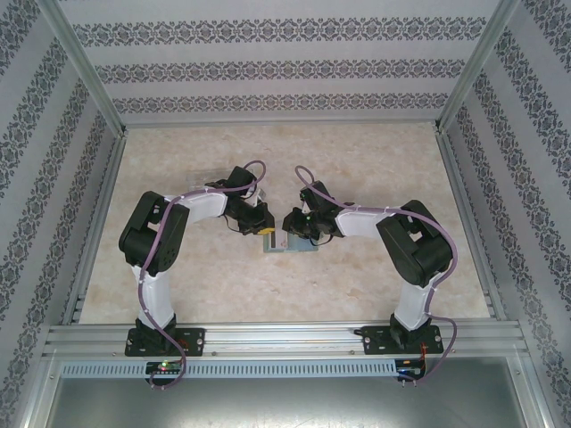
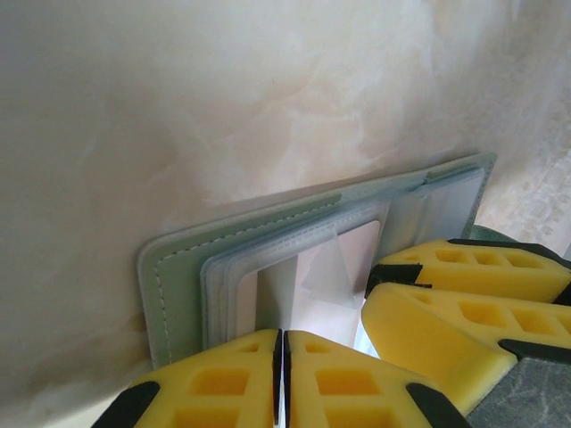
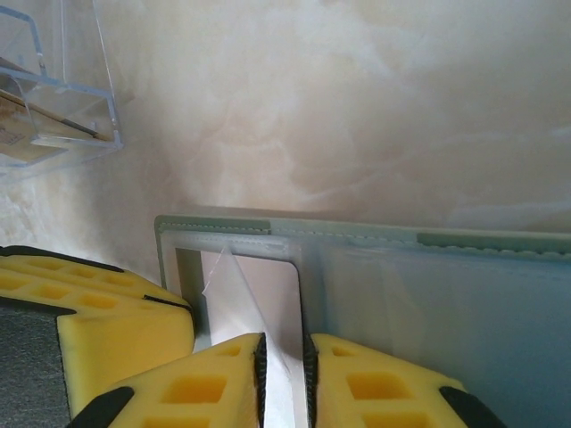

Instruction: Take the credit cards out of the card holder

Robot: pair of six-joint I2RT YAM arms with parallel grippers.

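From above, you have both arms reaching in toward the middle of the surface (image 1: 375, 160). The card holder (image 1: 296, 246) lies open about midway between the left and right edges, slightly nearer the near edge than the far one. The left pincer (image 1: 263, 230) comes down on its left end and the right pincer (image 1: 293, 223) on its far side, the two just beside each other.

In your left wrist view, the left pincer (image 2: 281, 339) has its yellow pads pressed together with only a thin dark seam between them, over the pockets of the card holder (image 2: 174, 276). You cannot tell whether anything thin is caught in that seam. The holder's clear pockets (image 2: 268, 259) face up, with a whitish card (image 2: 352, 259) showing through a window. The right pincer's fingers (image 2: 464, 267) crowd in from the right, touching the pockets.

In your right wrist view, the right pincer (image 3: 284, 346) is slightly open over the whitish card (image 3: 268, 294), which shows between its pads. The sage-green rim of the holder (image 3: 357, 234) lies flat beyond. The left pincer's yellow fingers (image 3: 116, 325) sit at the holder's left end, and a clear tray (image 3: 62, 107) stands apart toward the far left
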